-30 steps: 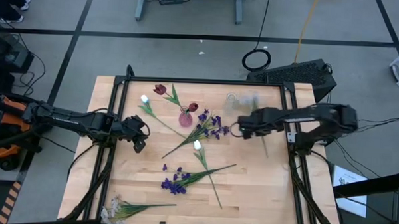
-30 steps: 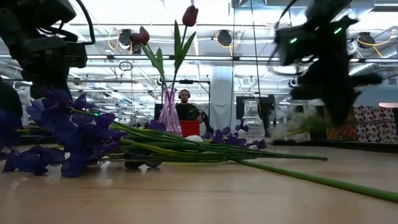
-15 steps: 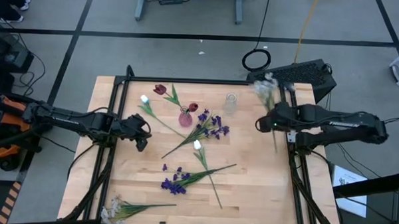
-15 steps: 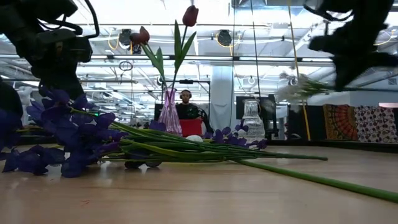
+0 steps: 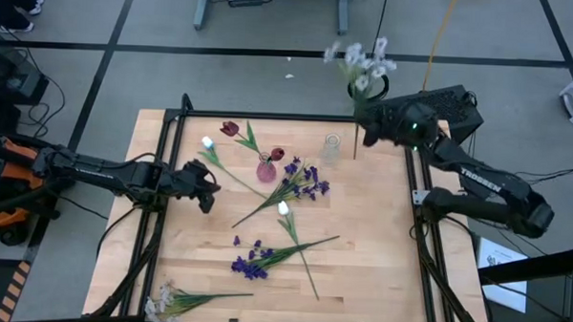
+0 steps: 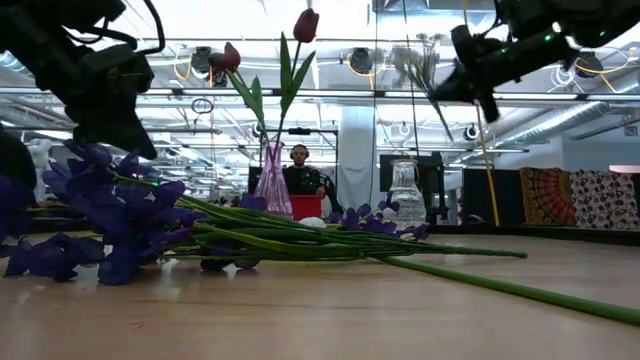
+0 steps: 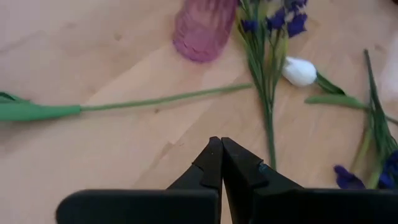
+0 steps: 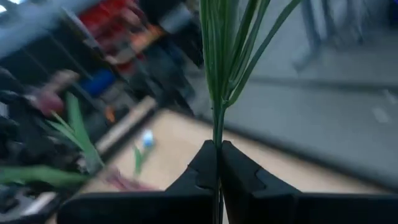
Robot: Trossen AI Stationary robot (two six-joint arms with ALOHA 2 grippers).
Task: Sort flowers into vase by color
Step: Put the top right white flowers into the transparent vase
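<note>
While a moment ago the right claw [image 5: 367,135] carried its spray of tiny white blossoms [image 5: 360,62] low over the counter's [image 5: 378,279] right side, it now holds it lifted above the far edge, stem pinched tight and nearly upright, right beside the clear vase [image 5: 332,148]. To my eye, it is lining up to drop the stem in. The spray is thin and green-stemmed, with small pale heads. The left claw [image 5: 207,198] hovers clenched and empty near the left edge, beside the pink vase [image 5: 266,169] with its red tulips [image 6: 306,25].
</note>
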